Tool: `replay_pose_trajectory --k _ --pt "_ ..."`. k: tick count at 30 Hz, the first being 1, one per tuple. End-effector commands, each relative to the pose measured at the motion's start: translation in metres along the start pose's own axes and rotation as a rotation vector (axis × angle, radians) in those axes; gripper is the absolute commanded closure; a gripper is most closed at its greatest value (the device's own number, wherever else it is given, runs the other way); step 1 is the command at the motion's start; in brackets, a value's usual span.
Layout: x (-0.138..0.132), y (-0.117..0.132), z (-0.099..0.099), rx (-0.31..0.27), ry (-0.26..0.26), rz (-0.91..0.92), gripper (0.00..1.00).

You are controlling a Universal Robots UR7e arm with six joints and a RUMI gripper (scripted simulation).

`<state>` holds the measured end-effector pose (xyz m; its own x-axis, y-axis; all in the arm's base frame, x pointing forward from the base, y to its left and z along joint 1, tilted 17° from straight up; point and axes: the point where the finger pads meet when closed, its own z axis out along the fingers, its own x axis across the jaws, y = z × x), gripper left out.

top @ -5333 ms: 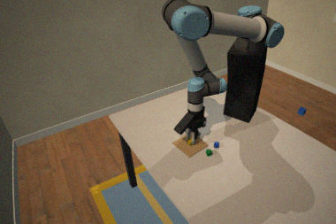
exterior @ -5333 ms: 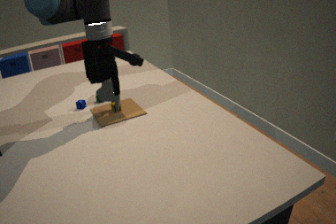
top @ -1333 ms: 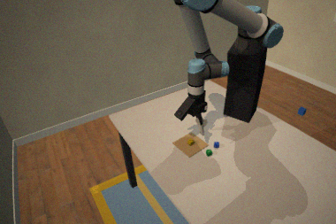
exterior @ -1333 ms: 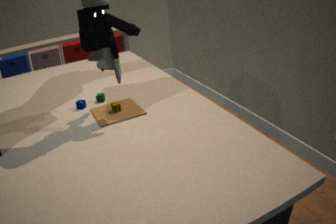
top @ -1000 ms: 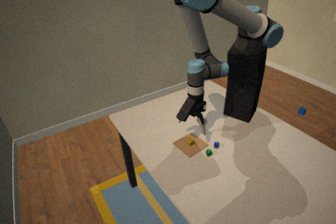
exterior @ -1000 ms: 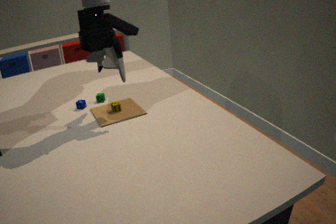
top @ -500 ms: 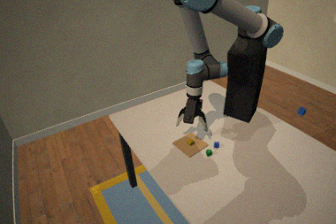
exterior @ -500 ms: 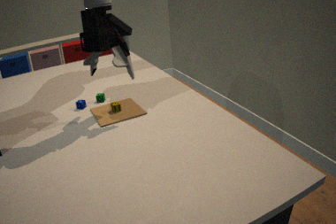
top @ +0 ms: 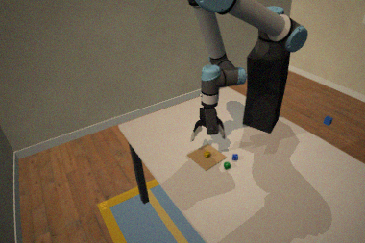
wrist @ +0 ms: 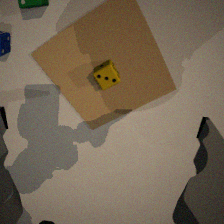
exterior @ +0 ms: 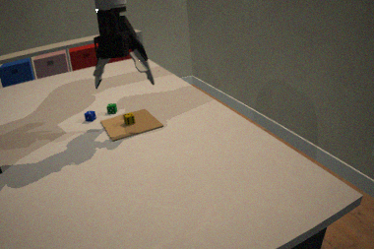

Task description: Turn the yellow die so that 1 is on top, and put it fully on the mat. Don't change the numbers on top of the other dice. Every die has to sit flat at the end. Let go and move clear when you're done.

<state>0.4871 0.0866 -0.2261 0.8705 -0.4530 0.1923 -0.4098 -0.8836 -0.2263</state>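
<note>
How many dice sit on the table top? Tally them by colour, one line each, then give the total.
Yellow die, on the tan square mat: 1
Green die, off the mat: 1
Blue die, off the mat: 1
Total: 3
</note>
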Motion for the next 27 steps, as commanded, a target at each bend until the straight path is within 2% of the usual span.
replay_pose_trajectory --k 1,11,27 --pt "0.0001 0.0004 0.0005 0.006 -0.003 -0.174 0.00" --pt "-0.0003 0.0023 0.0018 0.006 -0.002 -0.425 0.00" --pt "-0.0003 0.0038 0.0025 0.006 -0.001 -0.569 0.00"
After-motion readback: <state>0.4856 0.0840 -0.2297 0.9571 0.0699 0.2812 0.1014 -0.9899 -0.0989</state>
